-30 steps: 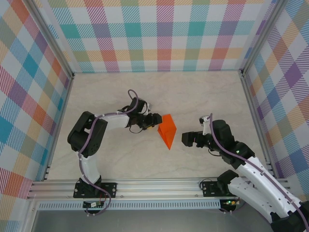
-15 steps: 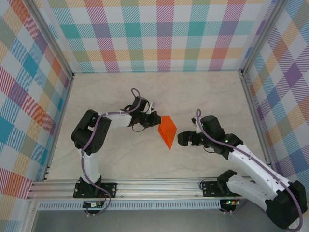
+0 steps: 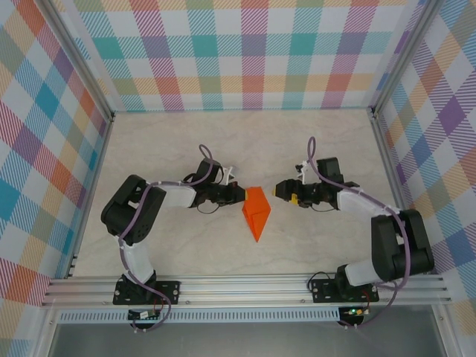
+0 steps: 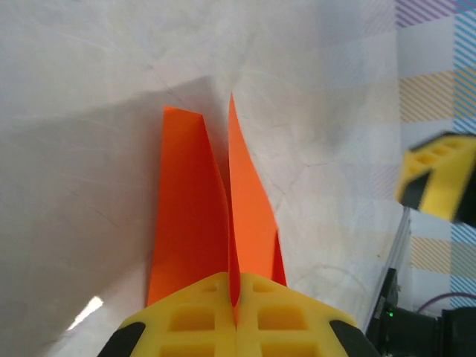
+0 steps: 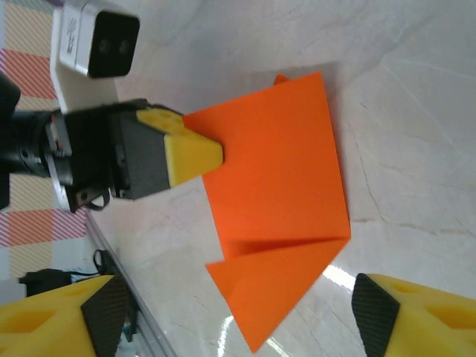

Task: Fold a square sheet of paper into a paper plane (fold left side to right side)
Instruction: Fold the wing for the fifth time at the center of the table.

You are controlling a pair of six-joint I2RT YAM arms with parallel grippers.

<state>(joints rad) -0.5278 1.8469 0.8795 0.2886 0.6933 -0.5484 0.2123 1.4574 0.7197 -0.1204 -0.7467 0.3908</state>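
One sheet of paper (image 3: pixel 256 213) on the desk (image 3: pixel 186 149), roughly mid-desk between the two arms. It is bright orange on every face that shows and already folded: from the top camera it reads as a narrow kite shape, wide end toward the back wall, point toward the arm bases, with a crease down the middle. The right wrist camera shows a big flat panel plus a triangular flap folded at the pointed end. The left wrist camera shows both layers standing up off the desk, side by side. Two grippers. Left gripper (image 3: pixel 239 195) is at the sheet's wide end, jaws clamped together on the raised paper. Right gripper (image 3: pixel 278 190) sits just right of that wide end, jaws apart, nothing between the pads, not touching the paper.
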